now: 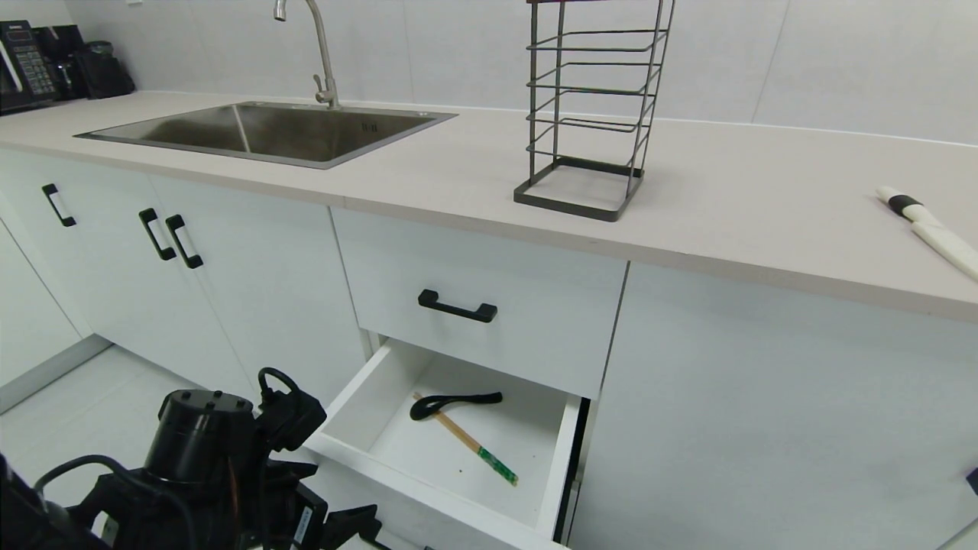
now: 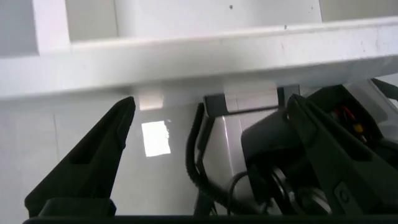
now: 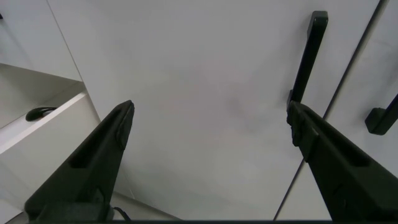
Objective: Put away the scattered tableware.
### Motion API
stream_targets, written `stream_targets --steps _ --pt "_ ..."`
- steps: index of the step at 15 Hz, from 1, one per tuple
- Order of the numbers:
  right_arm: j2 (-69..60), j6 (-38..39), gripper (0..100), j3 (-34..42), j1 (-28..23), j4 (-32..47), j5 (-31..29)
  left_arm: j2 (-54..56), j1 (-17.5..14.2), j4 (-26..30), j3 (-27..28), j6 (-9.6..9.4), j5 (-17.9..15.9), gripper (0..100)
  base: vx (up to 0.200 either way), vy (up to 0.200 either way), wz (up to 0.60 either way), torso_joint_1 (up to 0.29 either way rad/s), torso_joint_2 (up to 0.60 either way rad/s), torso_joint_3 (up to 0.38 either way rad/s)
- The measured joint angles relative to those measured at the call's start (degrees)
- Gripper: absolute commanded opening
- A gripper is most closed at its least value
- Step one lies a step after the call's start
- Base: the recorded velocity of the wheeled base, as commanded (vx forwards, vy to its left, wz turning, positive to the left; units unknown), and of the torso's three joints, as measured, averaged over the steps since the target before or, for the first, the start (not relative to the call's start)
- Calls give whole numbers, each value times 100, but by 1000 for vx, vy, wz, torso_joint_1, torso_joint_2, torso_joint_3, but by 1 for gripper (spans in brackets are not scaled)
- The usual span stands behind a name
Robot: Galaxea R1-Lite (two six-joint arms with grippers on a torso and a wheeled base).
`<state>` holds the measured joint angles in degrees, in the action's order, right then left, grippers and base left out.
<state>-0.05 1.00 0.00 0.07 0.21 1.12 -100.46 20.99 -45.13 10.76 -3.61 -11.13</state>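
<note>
Black spoon (image 1: 454,402) and a wooden chopstick (image 1: 466,441) with a green end lie crossed on the floor of the pulled-out drawer (image 1: 563,458). They sit up and beyond my left pincer (image 2: 210,106), whose fingers are spread wide with nothing between them. I judge they are there because this drawer is where the tableware goes, so that part looks done.

My left pincer sits low, just under the drawer's front panel, with the drawer handle (image 2: 242,102) a little past its fingertips. That looks like a good place to push the drawer shut from, or to steady it.

My right pincer (image 3: 211,107) is also wide apart and empty. It faces the plain cabinet door (image 3: 205,74), with the drawer off to its left.

One piece is well apart from both pincers, high on the counter (image 1: 726,206) to the right: a white utensil (image 1: 928,229) with a black band, of a kind I cannot tell. My right pincer is the nearer one, so I expect it to fetch it. Farther along stand a wire rack (image 1: 592,107) and the sink (image 1: 267,134).
</note>
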Motion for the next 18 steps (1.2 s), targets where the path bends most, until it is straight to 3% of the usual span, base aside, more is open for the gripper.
stream_targets --steps 6,18 --pt "-2 -2 100 0 -2 1 -1 -828 -29 -1495 17 -24 -17 100 0 0 0 0 0 0" --pt "0 -2 100 0 -2 0 0 -1786 -29 -1631 1131 -20 -22 100 0 0 0 0 0 0"
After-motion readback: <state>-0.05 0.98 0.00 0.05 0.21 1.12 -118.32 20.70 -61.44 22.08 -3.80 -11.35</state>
